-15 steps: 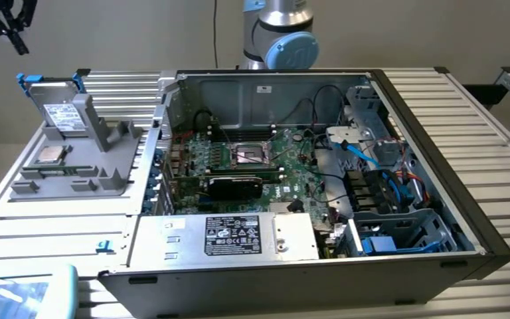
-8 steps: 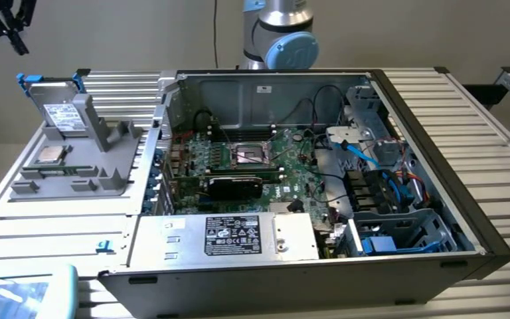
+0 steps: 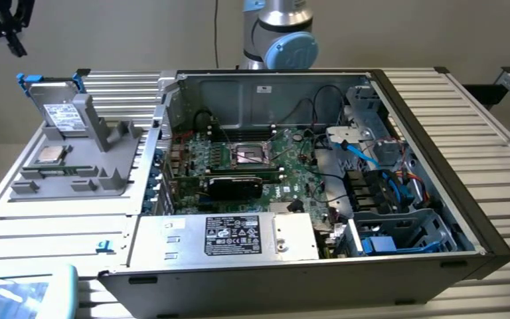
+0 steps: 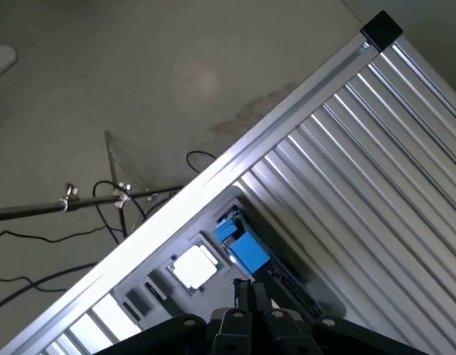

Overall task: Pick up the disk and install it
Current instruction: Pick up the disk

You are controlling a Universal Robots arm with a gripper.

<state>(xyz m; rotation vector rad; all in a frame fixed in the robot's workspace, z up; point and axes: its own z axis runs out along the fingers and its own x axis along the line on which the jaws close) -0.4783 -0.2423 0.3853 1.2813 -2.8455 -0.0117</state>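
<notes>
The disk (image 3: 63,114), silver-grey with a white label in a blue carrier frame, stands upright in a grey fixture (image 3: 104,169) on the slatted table at the exterior view's left. High above it and a little further left hangs my black gripper (image 3: 8,40), well clear of it. From the wrist view, the fingertips of my gripper (image 4: 250,292) are pressed together, shut with nothing between them. The disk's blue carrier (image 4: 246,250) lies far below, just beyond them.
An open computer case (image 3: 432,133) takes up the middle, with a motherboard, a silver box with a black label (image 3: 233,236) and a drive cage (image 3: 406,232). A small square chip (image 3: 50,154) lies in the fixture. The arm's base (image 3: 277,33) stands behind the case. Cables (image 4: 80,196) cross the floor.
</notes>
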